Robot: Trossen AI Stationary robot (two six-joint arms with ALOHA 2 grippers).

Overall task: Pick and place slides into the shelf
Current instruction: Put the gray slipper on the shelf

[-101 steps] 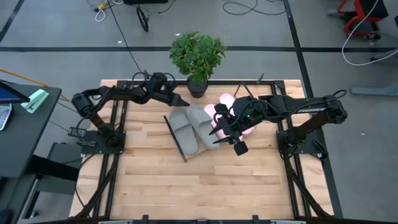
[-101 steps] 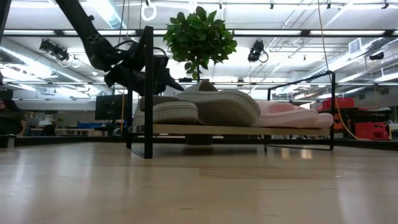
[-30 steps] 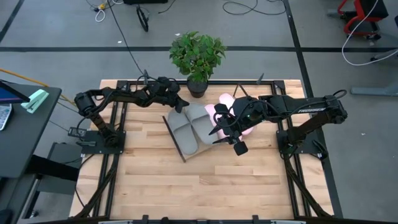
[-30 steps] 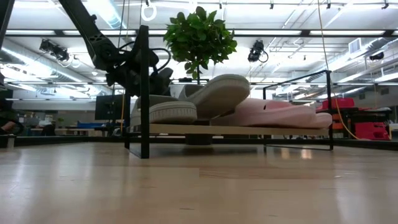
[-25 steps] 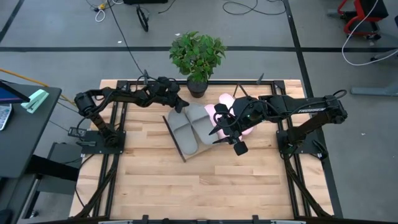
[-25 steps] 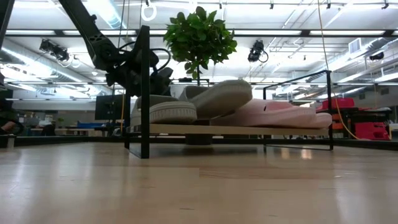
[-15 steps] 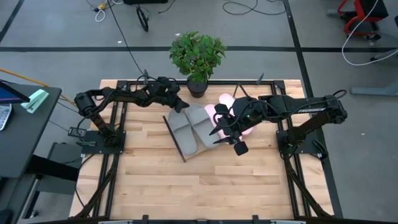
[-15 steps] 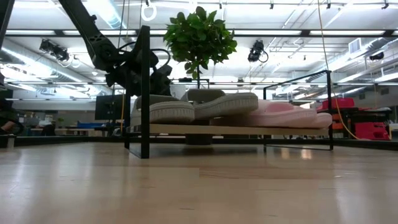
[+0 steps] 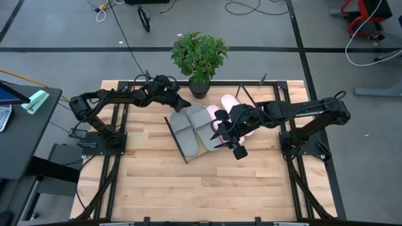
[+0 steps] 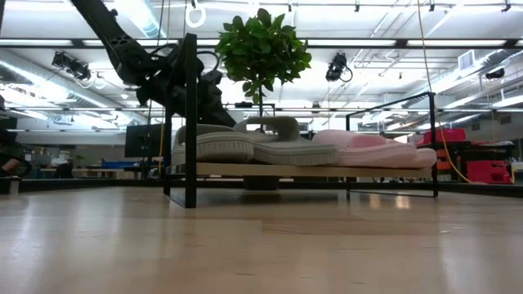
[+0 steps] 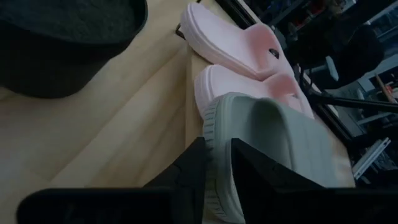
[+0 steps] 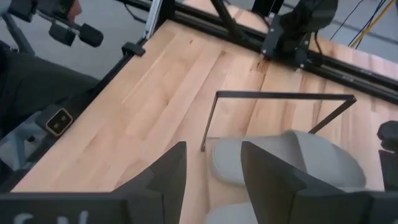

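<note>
Two grey slides point(image 9: 193, 129) lie side by side on the slanted shelf point(image 10: 327, 170). The pale pink slides point(image 9: 221, 108) sit to their right, partly hidden by my right arm. My left gripper point(image 9: 182, 105) reaches in from the far left and is closed on the far end of the grey slide point(image 11: 280, 130) nearest the pink pair point(image 11: 239, 46). My right gripper point(image 9: 220, 133) hangs open over the slides with nothing between its fingers point(image 12: 214, 155). I cannot tell whether it touches them. My left gripper has the rim of the grey slide's far end point(image 11: 217, 134) between its two fingers point(image 11: 255, 168), and no gap shows beside it. The fingers slant down from the table's far left. The slide lies flat on the shelf next to the other grey slide.
A potted plant point(image 9: 200, 59) stands at the table's far edge, right behind the shelf and close to my left gripper. The shelf's black wire frame point(image 9: 178, 143) runs along its left side. Bare tabletop point(image 9: 201, 188) lies toward the near edge.
The grey slide beside the pink pair was tilted up and leaning over a pink slide. It has come down flat onto the shelf. My left gripper has stayed at the slide's far end. My right gripper has come down a little, over the slides.
</note>
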